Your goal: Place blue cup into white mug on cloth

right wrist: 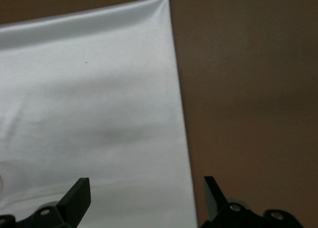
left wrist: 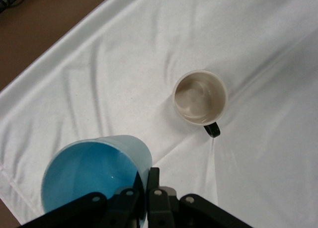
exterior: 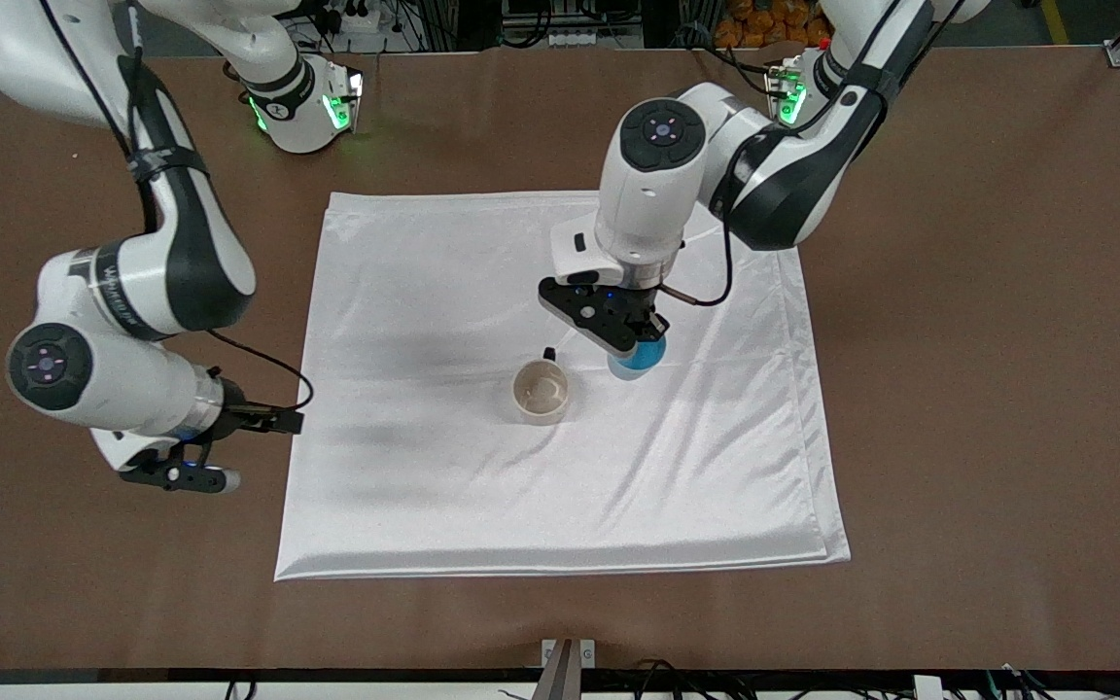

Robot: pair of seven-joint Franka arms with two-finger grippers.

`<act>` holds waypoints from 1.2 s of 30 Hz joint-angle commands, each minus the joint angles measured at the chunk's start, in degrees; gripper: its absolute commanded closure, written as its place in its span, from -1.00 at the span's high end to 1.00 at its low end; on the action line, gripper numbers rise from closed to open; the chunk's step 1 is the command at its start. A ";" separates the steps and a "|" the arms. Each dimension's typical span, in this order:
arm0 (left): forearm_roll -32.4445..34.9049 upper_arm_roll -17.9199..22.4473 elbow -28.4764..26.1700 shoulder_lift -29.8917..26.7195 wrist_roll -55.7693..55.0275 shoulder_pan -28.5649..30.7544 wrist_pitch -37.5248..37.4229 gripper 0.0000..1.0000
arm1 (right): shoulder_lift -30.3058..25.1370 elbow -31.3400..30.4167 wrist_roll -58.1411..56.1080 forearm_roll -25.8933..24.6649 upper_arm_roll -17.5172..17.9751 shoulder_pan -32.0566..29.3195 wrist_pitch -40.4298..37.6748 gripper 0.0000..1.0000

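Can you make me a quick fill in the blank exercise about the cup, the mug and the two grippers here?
1. The left gripper pinches the rim of the ____ cup.
2. The white mug stands on the ____.
3. Inside, the mug is ____.
4. The right gripper, fingers ____, waits beside the cloth.

Missing words: blue; cloth; empty; open

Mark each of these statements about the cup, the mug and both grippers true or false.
1. The left gripper is shut on the blue cup's rim. True.
2. The blue cup is already inside the white mug. False: it is beside the mug, over the cloth.
3. The white mug is empty. True.
4. The right gripper holds the mug. False: it is open, waiting at the cloth's edge.
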 commanded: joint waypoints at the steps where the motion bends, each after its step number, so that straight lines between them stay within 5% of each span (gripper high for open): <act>1: 0.65 7.01 7.39 5.57 -1.14 -9.25 -1.59 -1.00 | -0.87 -1.57 -8.19 0.85 0.81 -6.49 -0.18 1.00; 7: 0.56 6.75 10.65 10.15 -2.46 -10.41 0.96 -1.00 | -0.34 -3.93 -8.55 0.24 0.64 -8.51 2.36 1.00; 14: 0.56 7.10 10.65 13.14 -2.46 -11.90 7.11 -1.00 | -3.14 -14.82 -8.11 0.24 0.64 -9.40 11.41 1.00; 23: 0.56 7.10 11.97 16.39 -2.11 -12.25 12.12 -1.00 | -12.63 -32.66 -5.22 0.41 0.81 -9.05 20.56 1.00; 36: 0.56 7.19 12.32 19.29 -1.41 -12.43 16.08 -1.00 | -24.06 -44.19 -0.74 0.41 1.34 -6.50 20.21 1.00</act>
